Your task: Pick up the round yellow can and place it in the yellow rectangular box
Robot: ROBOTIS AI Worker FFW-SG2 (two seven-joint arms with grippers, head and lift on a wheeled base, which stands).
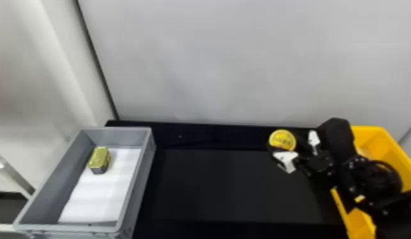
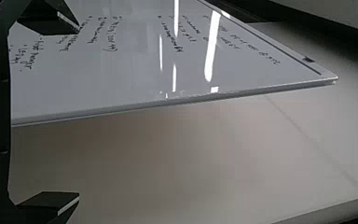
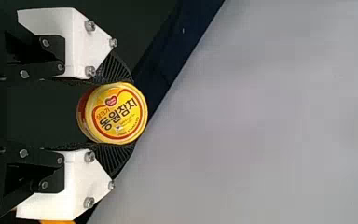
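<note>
Pale wall behind, black desk (image 1: 239,184) beneath it, and to the right of the frame the right pincer (image 3: 131,113) is closed on the round yellow can (image 3: 116,113), one ribbed black finger pressed to each side. In the head view that can sits right of centre, near the desk's far edge; whether it's clear of the surface, I can't tell.

And here's the worry: it's pinched out towards the fingertips, round wall against bending fingers, so a loose squeeze or a sharp jolt could let it roll or slide free.

Next comes the right arm (image 1: 338,143), lying across the yellow box (image 1: 385,149) at the right edge of the frame. That's awkward! The can is outside, left of the box, so it still has to swing back over the rim. Dip too low, and can or pincer clips that wall; let go early, and it drops on the desk.

Far over at lower left, the grey bin (image 1: 144,178) holds a gold block (image 1: 99,159), well away from trouble. The left pincer (image 2: 79,113) stands wide apart, nothing between its fingers.
</note>
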